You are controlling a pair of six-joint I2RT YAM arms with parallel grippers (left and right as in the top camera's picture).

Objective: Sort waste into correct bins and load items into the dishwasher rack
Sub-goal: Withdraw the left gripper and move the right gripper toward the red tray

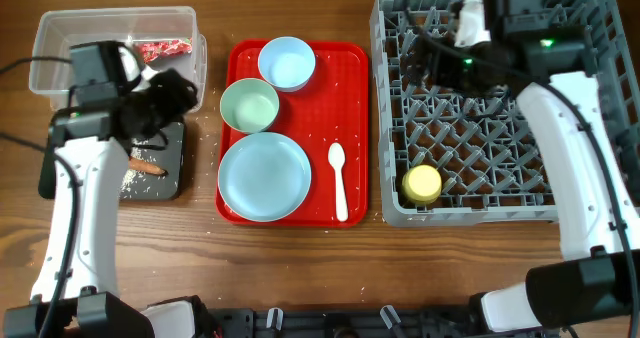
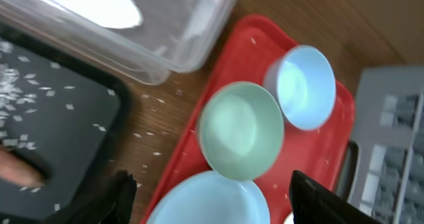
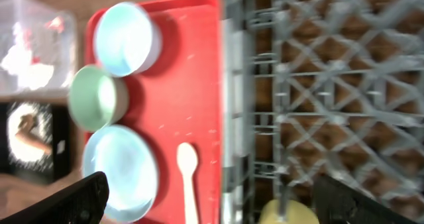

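The left claw (image 2: pixel 212 181) and right claw (image 3: pixel 211 184) are spread, empty. Swinging low could knock the green bowl (image 2: pixel 242 131).

The serving tray (image 1: pixel 352 98) is red. The plate (image 1: pixel 264 176) and one bowl (image 1: pixel 286 62) are pale blue. The second bowl (image 1: pixel 249 106) is pale green. The spoon (image 1: pixel 339 178) is white. The dishwasher rack (image 1: pixel 480 138) is grey with a lattice grid. The cup (image 1: pixel 422 183) is yellow. The tub (image 1: pixel 60 33) is clear. The wrapper (image 1: pixel 165 49) is red with a paler print. The black tray (image 1: pixel 172 168) is speckled with white rice grains (image 1: pixel 130 181). The sausage stick (image 1: pixel 147 164) is orange-brown.
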